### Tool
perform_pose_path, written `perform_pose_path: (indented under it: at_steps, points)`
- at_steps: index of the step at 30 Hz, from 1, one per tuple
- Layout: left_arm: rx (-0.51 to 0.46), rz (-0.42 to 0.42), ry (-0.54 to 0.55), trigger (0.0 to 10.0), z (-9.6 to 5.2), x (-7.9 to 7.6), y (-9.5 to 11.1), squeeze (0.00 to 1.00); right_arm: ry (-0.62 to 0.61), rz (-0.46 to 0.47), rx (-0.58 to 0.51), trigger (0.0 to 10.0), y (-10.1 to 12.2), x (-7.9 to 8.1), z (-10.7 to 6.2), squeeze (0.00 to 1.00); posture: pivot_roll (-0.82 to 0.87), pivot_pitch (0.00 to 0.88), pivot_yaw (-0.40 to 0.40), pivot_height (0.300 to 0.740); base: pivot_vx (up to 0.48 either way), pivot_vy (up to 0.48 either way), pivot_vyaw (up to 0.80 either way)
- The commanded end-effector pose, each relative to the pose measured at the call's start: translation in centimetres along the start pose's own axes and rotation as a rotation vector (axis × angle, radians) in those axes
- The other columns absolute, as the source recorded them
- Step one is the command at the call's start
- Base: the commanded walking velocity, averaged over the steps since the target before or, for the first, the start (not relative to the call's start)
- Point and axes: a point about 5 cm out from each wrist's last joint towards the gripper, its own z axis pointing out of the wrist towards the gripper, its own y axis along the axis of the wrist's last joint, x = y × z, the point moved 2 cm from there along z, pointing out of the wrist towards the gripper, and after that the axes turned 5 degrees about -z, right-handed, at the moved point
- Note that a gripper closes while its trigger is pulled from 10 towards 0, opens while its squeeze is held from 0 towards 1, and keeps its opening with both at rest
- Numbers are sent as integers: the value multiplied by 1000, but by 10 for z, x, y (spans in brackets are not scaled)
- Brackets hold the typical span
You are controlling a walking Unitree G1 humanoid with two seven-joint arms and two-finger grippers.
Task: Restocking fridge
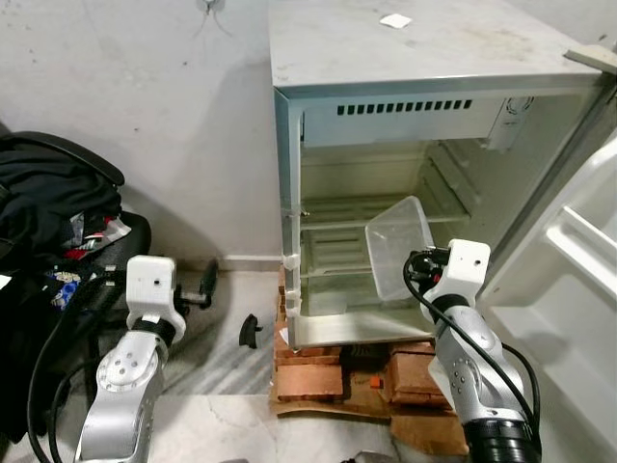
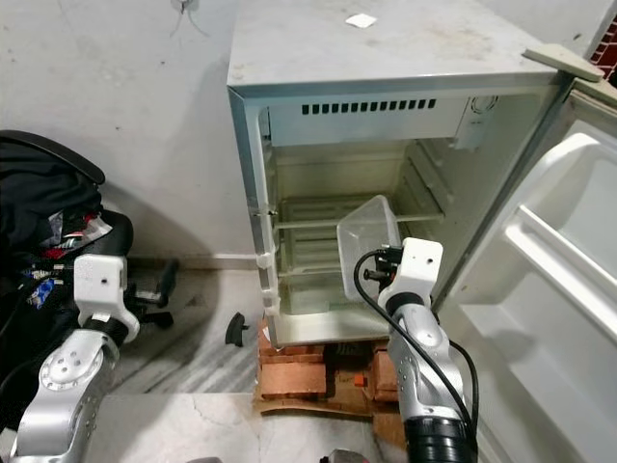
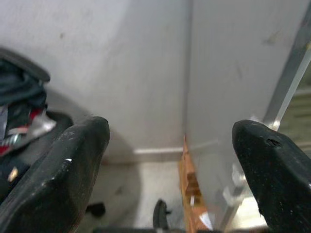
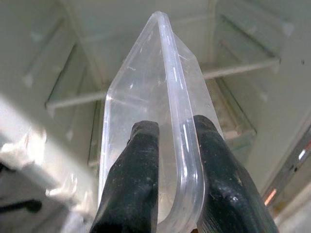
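- The clear plastic container is up in front of the open fridge, tipped on its side with its opening facing left — nothing visible inside it.
- The right gripper has it by the rim, one black finger on each side of the wall, closed tight on the plastic.
- In the eye views the container hangs at the level of the lower shelf, just at the mouth of the cabinet; whether it touches the shelf is not clear.
- Inside the fridge: pale wire or glass shelves, a vented panel across the top — and the shelves look bare.
- The fridge door stands swung wide to the right, its moulded racks showing no contents.
- The fridge sits raised on stacked red bricks over a sheet of cardboard.
- On its top lies a small white square.
- The left gripper is held low beside the fridge's outer left wall, fingers spread wide with nothing between them.
- Further left, a black office chair is heaped with dark clothing and some coloured packets.
- A small black object lies on the marble floor near the bricks.
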Motion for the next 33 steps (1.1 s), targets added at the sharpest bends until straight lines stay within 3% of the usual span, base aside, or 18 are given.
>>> perform_pose_path:
  at_steps: [1, 11, 19, 28, 33]
  points:
    - [-7, -7, 3, 10000, -4, -1, 2, 0, 35, 6, 5, 10000, 0, 4, -4, 0, 68, 8, -17, 740, 0, 0, 0]
    - [-9, -25, -26, 10000, -1, -12, 5, 0, 77, -12, -13, 10000, 8, 6, -9, 0, 40, 19, -3, 740, 0, 0, 0]
    - [-6, -29, -30, 10000, 1, -12, 5, 0, 72, -8, -22, 10000, 11, 5, -11, 0, 31, 24, 1, 740, 0, 0, 0]
    - [-14, -42, -40, 10000, -2, -16, 7, 0, 129, -12, -55, 10000, 18, 7, -28, 0, 30, 14, -1, 740, 284, 0, 0]
    - [-13, -45, -45, 10000, -3, -17, 7, 0, 130, -10, -48, 10000, 16, 6, -29, 0, 29, 13, 0, 740, 303, 0, 0]
